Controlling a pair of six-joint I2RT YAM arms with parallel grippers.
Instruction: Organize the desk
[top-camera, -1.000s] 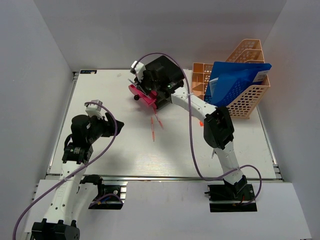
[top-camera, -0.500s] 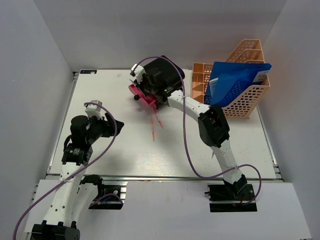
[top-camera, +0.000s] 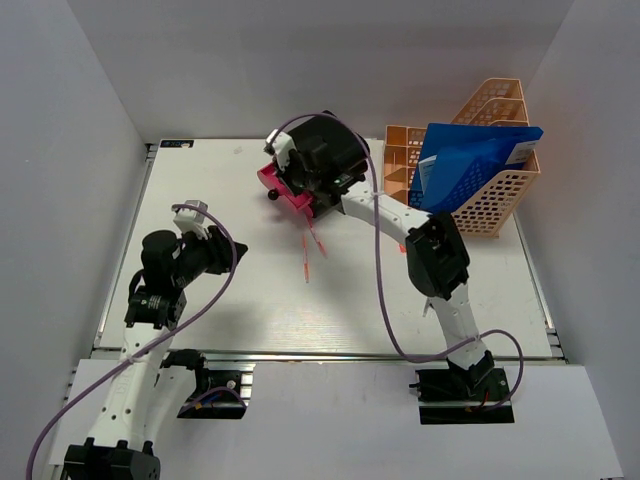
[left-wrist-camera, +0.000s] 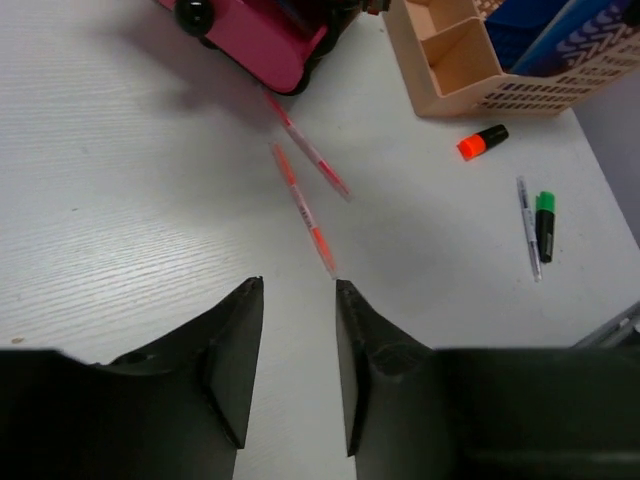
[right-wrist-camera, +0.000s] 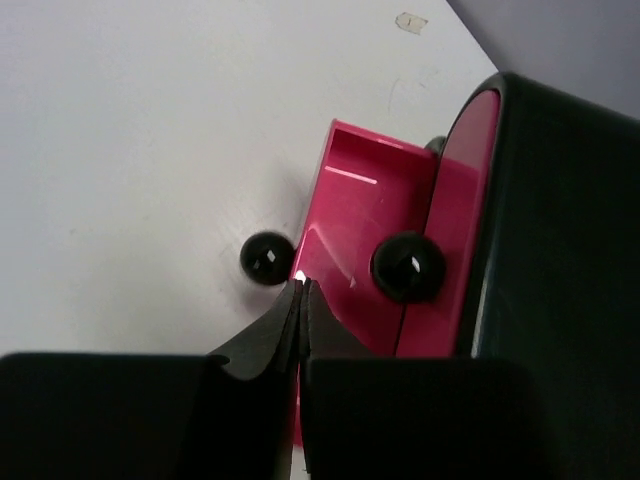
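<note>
The white desk (top-camera: 200, 190) holds a black-and-pink drawer box (top-camera: 322, 150) at the back middle, with its lower pink drawer (top-camera: 285, 190) pulled open. My right gripper (right-wrist-camera: 302, 285) is shut on nothing, just above that drawer's thin front edge (right-wrist-camera: 345, 250), beside its black knob (right-wrist-camera: 268, 258). Two orange pens (top-camera: 308, 252) lie in front of the box and also show in the left wrist view (left-wrist-camera: 300, 190). My left gripper (left-wrist-camera: 295, 290) is open and empty above the bare desk, just short of the nearer pen; in the top view it (top-camera: 218, 252) is at the left.
A peach mesh rack (top-camera: 470, 175) with a blue folder (top-camera: 470, 155) stands at the back right. An orange marker (left-wrist-camera: 482, 141), a green marker (left-wrist-camera: 545, 225) and a thin pen (left-wrist-camera: 527, 240) lie near the rack. A silver rail (top-camera: 330, 352) runs along the front edge.
My right arm's elbow swung a little right, and its wrist shifted slightly at the drawer. The left arm has hardly moved.
</note>
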